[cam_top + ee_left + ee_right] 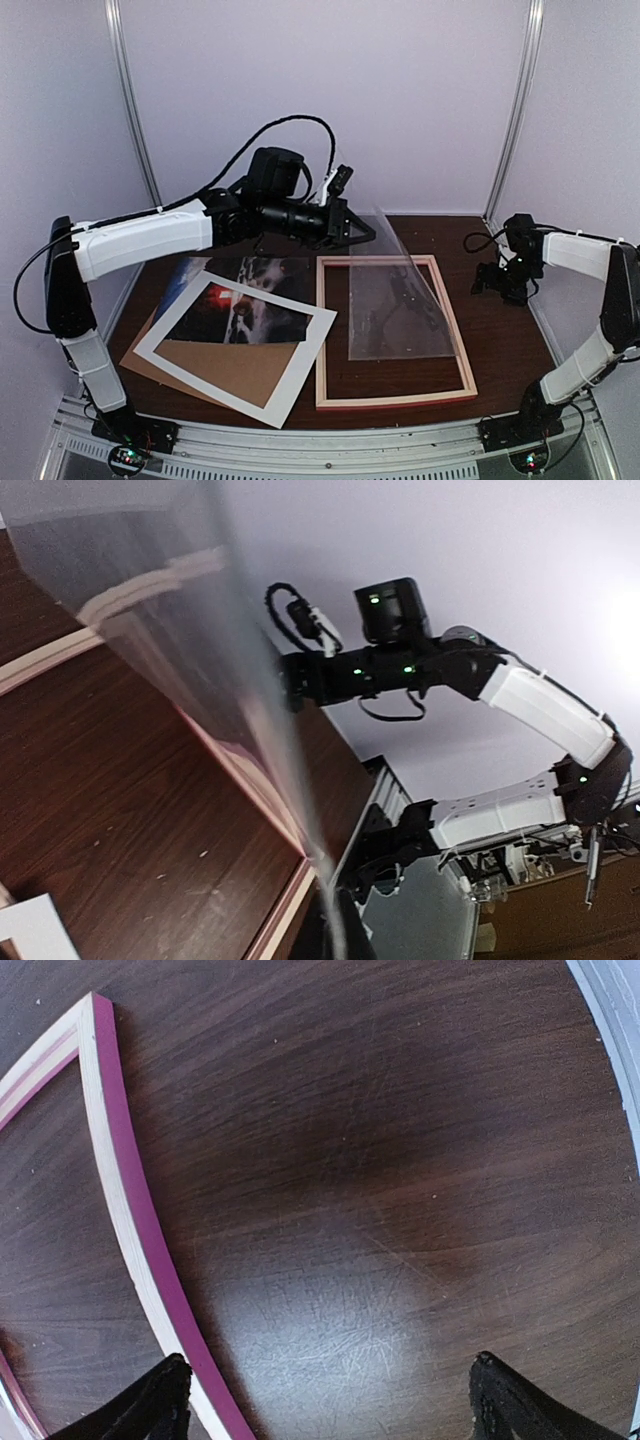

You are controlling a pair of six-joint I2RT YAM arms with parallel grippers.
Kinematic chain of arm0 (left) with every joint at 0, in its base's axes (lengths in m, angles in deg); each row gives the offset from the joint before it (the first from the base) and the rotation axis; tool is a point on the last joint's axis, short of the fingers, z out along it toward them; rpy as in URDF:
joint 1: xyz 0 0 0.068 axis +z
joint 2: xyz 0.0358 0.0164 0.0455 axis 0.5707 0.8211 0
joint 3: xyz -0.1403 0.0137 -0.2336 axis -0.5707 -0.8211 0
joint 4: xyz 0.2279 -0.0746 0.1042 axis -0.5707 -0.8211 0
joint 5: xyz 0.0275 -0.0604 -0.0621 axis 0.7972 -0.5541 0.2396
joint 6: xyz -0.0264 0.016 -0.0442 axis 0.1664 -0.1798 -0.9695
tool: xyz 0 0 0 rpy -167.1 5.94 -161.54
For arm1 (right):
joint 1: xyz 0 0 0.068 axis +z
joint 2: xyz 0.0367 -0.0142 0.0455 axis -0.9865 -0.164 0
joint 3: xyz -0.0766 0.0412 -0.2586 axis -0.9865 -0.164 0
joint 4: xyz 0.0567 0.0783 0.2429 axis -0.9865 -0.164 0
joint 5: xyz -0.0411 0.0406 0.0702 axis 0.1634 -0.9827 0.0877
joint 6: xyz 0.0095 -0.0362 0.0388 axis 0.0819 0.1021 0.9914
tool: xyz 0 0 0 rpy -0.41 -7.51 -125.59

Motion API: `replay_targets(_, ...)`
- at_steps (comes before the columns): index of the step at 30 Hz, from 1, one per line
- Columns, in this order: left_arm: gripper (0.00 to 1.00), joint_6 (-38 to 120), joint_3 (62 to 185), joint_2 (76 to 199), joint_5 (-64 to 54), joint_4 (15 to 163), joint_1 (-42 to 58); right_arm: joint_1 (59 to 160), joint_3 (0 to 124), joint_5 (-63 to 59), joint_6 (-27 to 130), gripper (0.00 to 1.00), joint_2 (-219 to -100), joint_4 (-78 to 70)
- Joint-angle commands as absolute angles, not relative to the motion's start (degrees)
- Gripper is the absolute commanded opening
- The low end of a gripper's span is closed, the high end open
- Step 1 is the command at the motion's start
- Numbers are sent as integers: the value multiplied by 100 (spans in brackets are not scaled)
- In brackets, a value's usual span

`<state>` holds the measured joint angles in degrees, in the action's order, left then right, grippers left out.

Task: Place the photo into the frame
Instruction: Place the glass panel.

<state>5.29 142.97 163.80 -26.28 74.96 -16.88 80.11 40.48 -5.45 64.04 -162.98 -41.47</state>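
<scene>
The photo [245,300], a dark print with a red glow, lies at the left of the table, partly under a white mat [300,372]. The pink-rimmed frame [456,330] lies flat at centre right, and its rim [140,1240] also shows in the right wrist view. My left gripper [355,232] is shut on the top edge of a clear pane [400,310], which slants down into the frame opening. In the left wrist view the clear pane [200,630] runs edge-on from my left gripper [345,930]. My right gripper [330,1395] hovers open over bare table just right of the frame.
A brown cardboard board [225,372] lies under the mat and photo. The dark wooden table [510,340] is walled by pale panels at the back and sides. A metal rail [330,440] runs along the near edge by the arm bases.
</scene>
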Motion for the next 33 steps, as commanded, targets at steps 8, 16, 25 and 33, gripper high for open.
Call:
replay_targets(8,0,-1075,14235,17355,-3051,9970,-1787,7646,4201,-740,6388,96,-15942,-4110)
replay_targets(16,0,-1390,13883,18009,-2781,9411,-1625,7635,4256,-691,6384,96,-15913,-4227)
replay_targets(25,0,-776,13870,18230,-2693,8136,-1466,7634,4281,-228,6341,96,-16010,-4322)
replay_targets(33,0,-417,13893,18322,-2599,7555,-1424,7634,4289,-177,6319,96,-15988,-4311)
